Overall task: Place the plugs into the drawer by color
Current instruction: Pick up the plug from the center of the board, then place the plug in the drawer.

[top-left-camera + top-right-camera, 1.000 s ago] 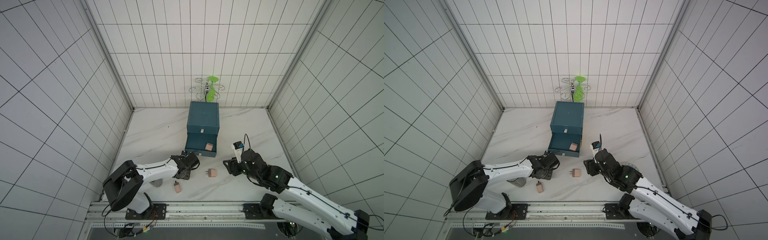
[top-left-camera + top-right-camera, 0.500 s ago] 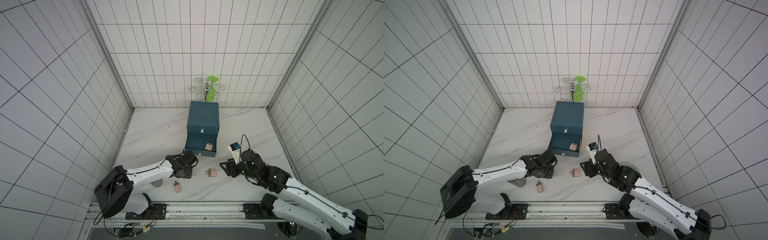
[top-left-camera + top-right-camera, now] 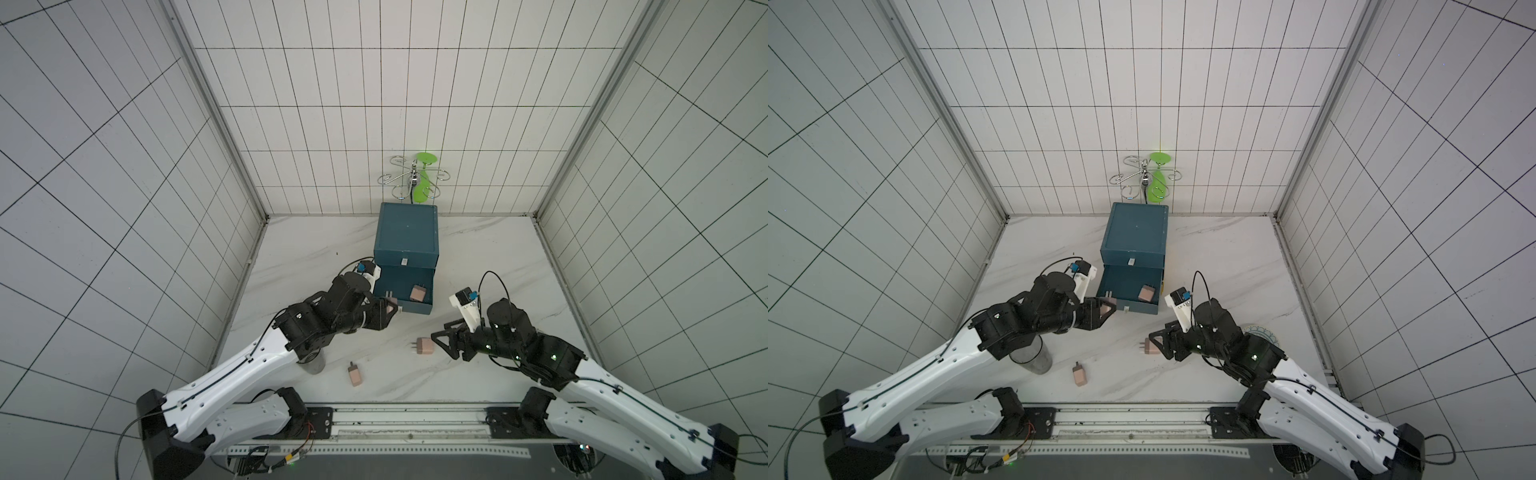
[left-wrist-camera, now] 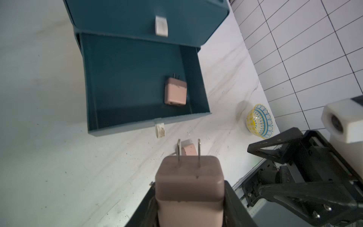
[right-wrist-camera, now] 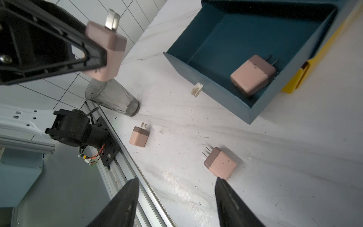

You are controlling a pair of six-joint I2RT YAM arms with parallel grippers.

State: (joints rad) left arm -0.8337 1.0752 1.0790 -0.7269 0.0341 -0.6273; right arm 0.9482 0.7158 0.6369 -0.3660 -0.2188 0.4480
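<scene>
The teal drawer unit's lower drawer (image 3: 395, 286) (image 4: 127, 78) is pulled open, with one peach-pink plug (image 3: 417, 293) (image 4: 175, 92) (image 5: 253, 74) lying inside. My left gripper (image 3: 390, 309) (image 4: 189, 196) is shut on another pink plug (image 4: 189, 182) (image 5: 107, 49), prongs forward, at the drawer's front left corner. Two more pink plugs lie on the table, one mid-table (image 3: 424, 345) (image 5: 221, 164) and one near the front edge (image 3: 354, 375) (image 5: 139, 136). My right gripper (image 3: 442, 345) (image 5: 176, 182) is open, with its fingers well above the table.
A clear glass tumbler (image 3: 311, 365) (image 5: 114, 98) stands under the left arm. A patterned bowl (image 3: 1262, 332) (image 4: 259, 120) sits behind the right arm. A yellow object (image 5: 294, 78) lies beside the drawer. A wire hook rack with a green piece (image 3: 419, 178) stands behind the unit.
My left gripper carried its pink plug up and right to the drawer's front corner. My right gripper moved left toward the mid-table plug and opened a little wider.
</scene>
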